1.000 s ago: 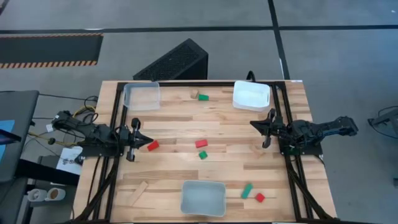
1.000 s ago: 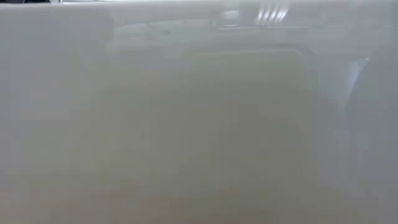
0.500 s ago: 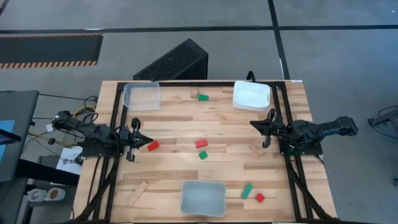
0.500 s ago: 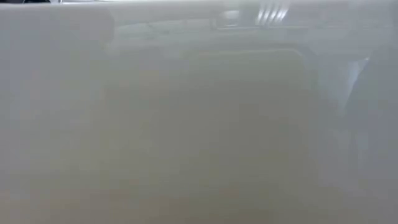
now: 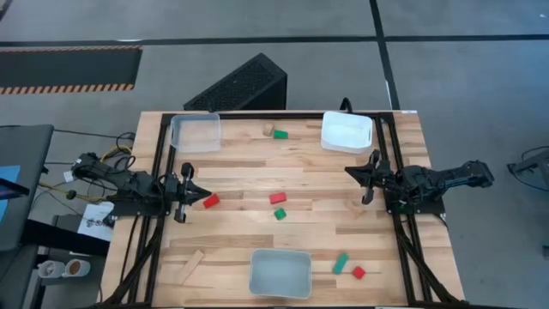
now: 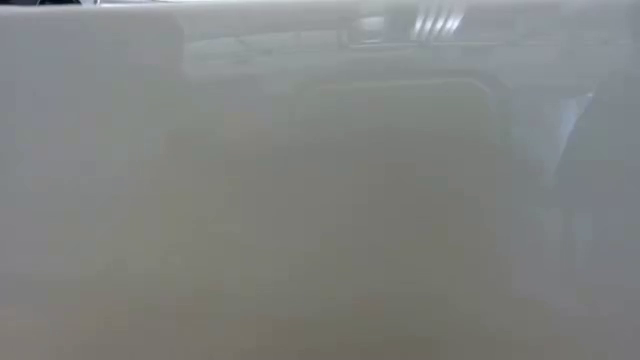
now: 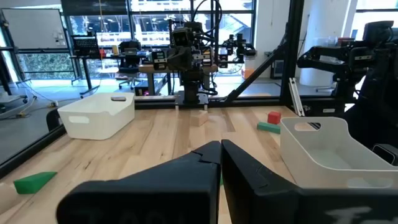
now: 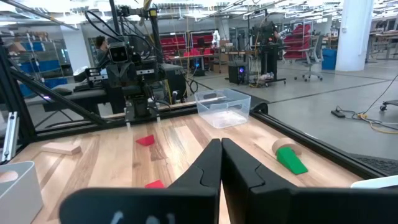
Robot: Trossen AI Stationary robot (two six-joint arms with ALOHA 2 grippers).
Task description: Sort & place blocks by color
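Both grippers are shut and empty. My left gripper (image 5: 200, 195) is at the table's left side, and a red block (image 5: 211, 201) lies flat just in front of its tips. My right gripper (image 5: 351, 172) is at the right side. Another red block (image 5: 277, 197) and a green block (image 5: 280, 214) lie mid-table. A green block (image 5: 280, 134) and a light wood piece (image 5: 268, 129) lie at the far edge. A green block (image 5: 341, 263) and a red one (image 5: 358, 272) lie near right. A light wood bar (image 5: 190, 266) lies near left.
A translucent tray (image 5: 196, 132) stands far left, a white tray (image 5: 346, 131) far right, and a light grey tray (image 5: 280, 273) at the near edge. That near tray's wall (image 6: 320, 200) fills the low view. A black box (image 5: 240, 84) lies beyond the table.
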